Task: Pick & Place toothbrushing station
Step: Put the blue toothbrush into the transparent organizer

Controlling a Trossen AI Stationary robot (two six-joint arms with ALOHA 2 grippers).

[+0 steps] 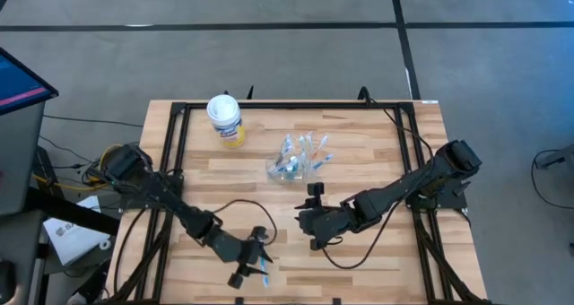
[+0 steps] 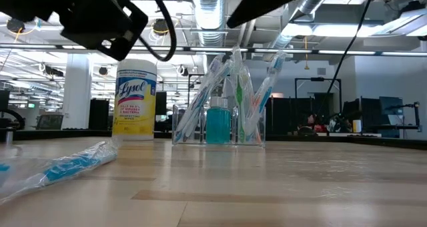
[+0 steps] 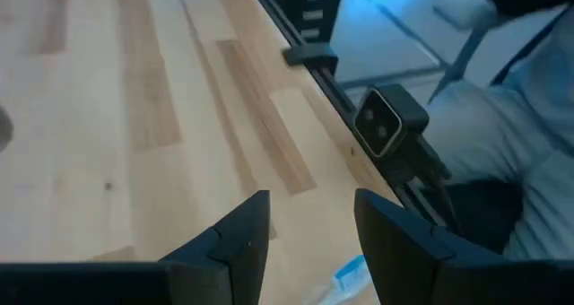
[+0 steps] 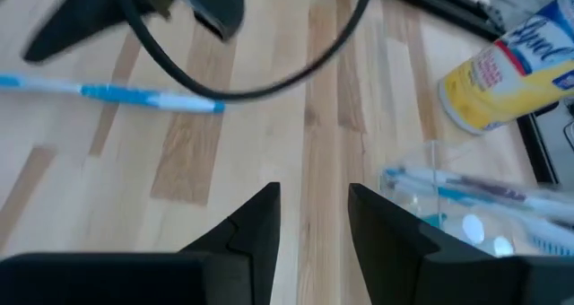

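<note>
A clear plastic cup (image 1: pixel 296 159) stands mid-table holding several white, blue and green toothbrushes and a teal tube (image 2: pixel 217 124). One wrapped blue-and-white toothbrush (image 1: pixel 263 268) lies flat near the table's front edge and shows again in the low view (image 2: pixel 67 167). My left gripper (image 1: pixel 254 262) hovers open just over it, and the brush's blue end (image 3: pixel 351 273) shows between the fingers without visible touch. My right gripper (image 1: pixel 305 222) hangs open over bare wood, on the near side of the cup (image 4: pixel 466 206).
A white Lysol tub with a yellow label (image 1: pixel 225 119) stands far left of the cup. A black cable (image 1: pixel 235 206) loops over the table between the arms. A small camera (image 3: pixel 387 124) sits on the front edge rail. Bare wood lies to the right.
</note>
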